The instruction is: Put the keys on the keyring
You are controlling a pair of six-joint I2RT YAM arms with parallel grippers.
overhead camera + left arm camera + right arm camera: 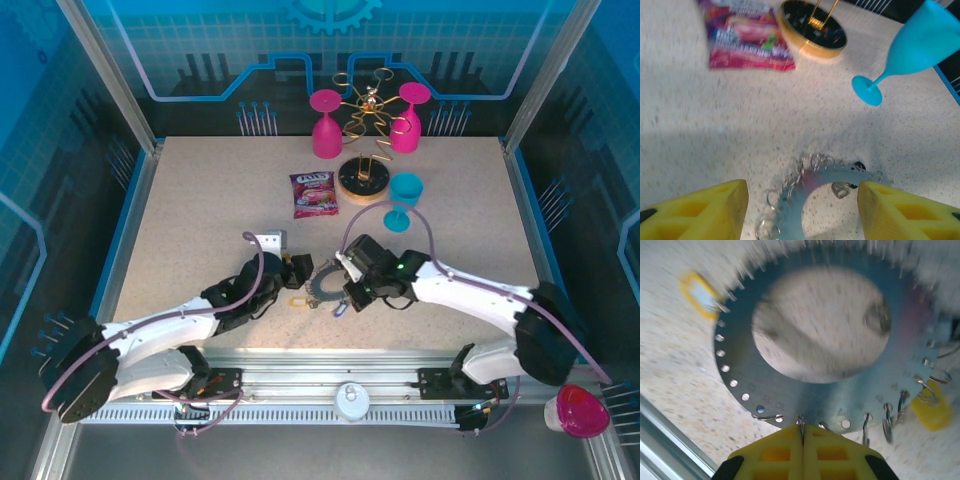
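Note:
The keyring (323,288), a flat grey metal ring with small wire loops on its rim, lies near the table's front between both grippers. My right gripper (801,432) is shut on one wire loop at the keyring's (805,392) near rim. A yellow-tagged key (699,293) lies at its far left, and another yellow tag (931,412) sits by the loops at the right. In the top view, a yellow key (297,301) and a blue one (340,309) lie at the ring's front. My left gripper (802,215) is open, its yellow fingers (705,212) above and to the left of the keyring (787,209).
At the back stands a gold wire rack (365,105) on a round wooden base (362,182), with two pink goblets (326,125) beside it. A teal goblet (404,195) and a candy bag (314,194) lie mid-table.

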